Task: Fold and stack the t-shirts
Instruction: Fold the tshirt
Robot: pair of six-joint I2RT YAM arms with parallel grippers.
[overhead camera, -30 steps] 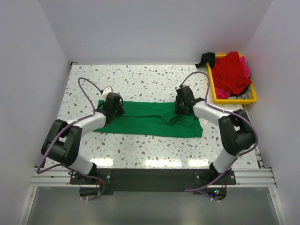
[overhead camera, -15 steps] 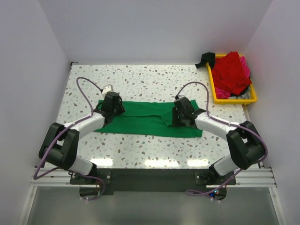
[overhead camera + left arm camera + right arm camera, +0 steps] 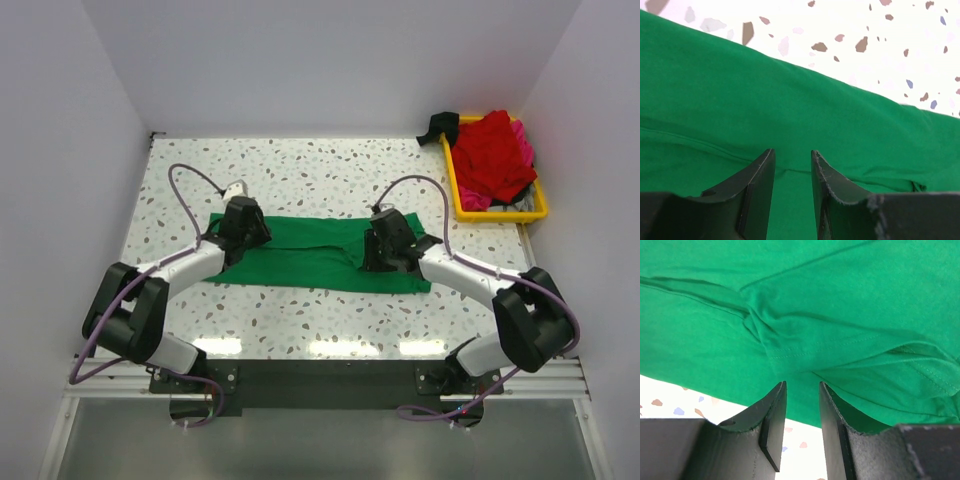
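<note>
Green t-shirt (image 3: 300, 265), speckled white table (image 3: 300, 170)

From high above and behind the arm bases (image 3: 190, 375), looking down on the whole surface (image 3: 300, 170). From each wrist, close up, past the left claw (image 3: 792, 152) and right claw (image 3: 802, 385) onto the green shirt (image 3: 300, 262) (shared by all three views).

Green t-shirt (image 3: 300, 262) lies partly folded; red t-shirt (image 3: 492, 150) lies crumpled.

No readable writing is being shown. Nothing is being displayed on the green t-shirt (image 3: 300, 262) or the yellow tray (image 3: 495, 215).
</note>
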